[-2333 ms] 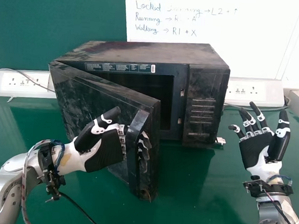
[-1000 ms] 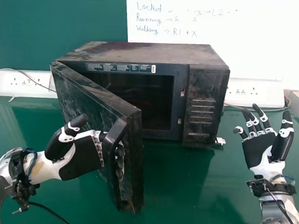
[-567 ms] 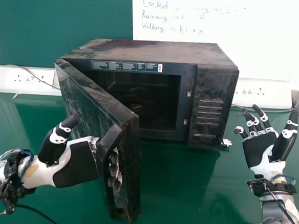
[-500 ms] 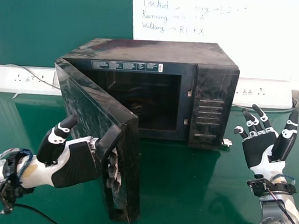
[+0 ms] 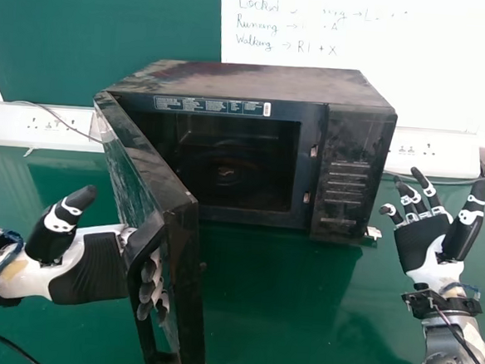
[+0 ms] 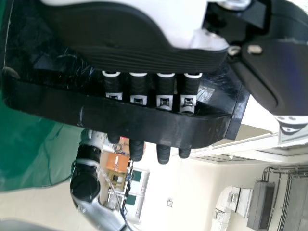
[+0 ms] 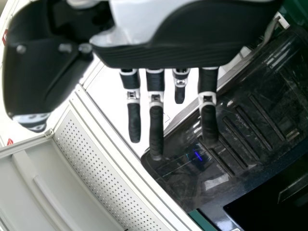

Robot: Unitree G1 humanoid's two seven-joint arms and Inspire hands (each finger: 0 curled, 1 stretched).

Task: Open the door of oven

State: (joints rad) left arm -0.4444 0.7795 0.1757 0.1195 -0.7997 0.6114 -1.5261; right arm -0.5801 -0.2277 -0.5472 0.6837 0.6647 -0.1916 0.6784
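left hand hooks round the open door's smooth black handle, fingers running behind it in the left wrist view, the smudged, boxy oven on the green desk, right hand loosely open.

Scuffed glossy door, dull smudged oven top, smooth shiny green tabletop, white plastic socket strip

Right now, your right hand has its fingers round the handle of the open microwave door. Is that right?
Not quite: it's my left hand, not my right hand. The head view shows the left one's fingers round the handle. You're right that the microwave door is open.
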